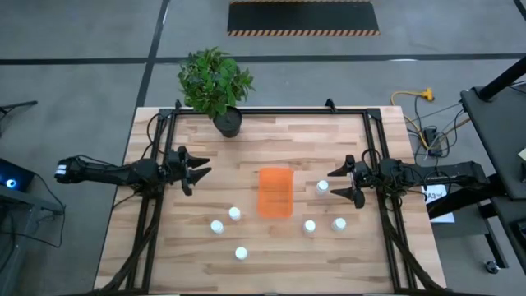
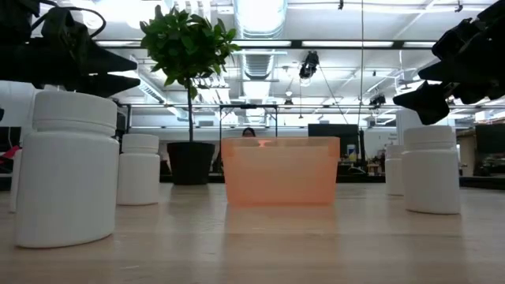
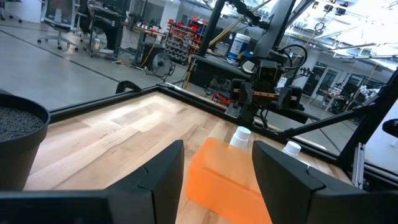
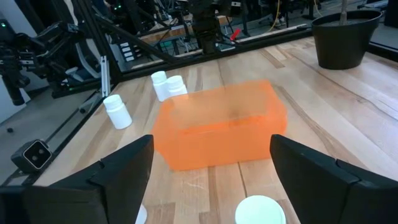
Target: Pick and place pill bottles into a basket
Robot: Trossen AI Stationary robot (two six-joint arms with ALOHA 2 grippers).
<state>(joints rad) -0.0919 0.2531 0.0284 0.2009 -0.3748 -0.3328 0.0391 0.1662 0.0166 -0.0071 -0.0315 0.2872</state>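
The orange basket [image 1: 275, 193] stands at the table's middle; it also shows in the right wrist view [image 4: 217, 127]. Six white pill bottles stand upright on the table. Three are left of the basket [image 1: 235, 214] [image 1: 217, 226] [image 1: 241, 253] and three are right of it [image 1: 322, 187] [image 1: 310, 226] [image 1: 339, 223]. My right gripper [image 1: 335, 184] is open and raised above the table, right of the basket. The nearest bottle's cap [image 4: 260, 210] shows low between its fingers, untouched. My left gripper [image 1: 200, 173] is open and empty, raised left of the basket.
A black pot with a green plant [image 1: 228, 122] stands at the table's far edge, left of centre. Black frame rails [image 1: 153, 214] run along the table's left, right and far sides. Bare wood lies between the pot and the basket.
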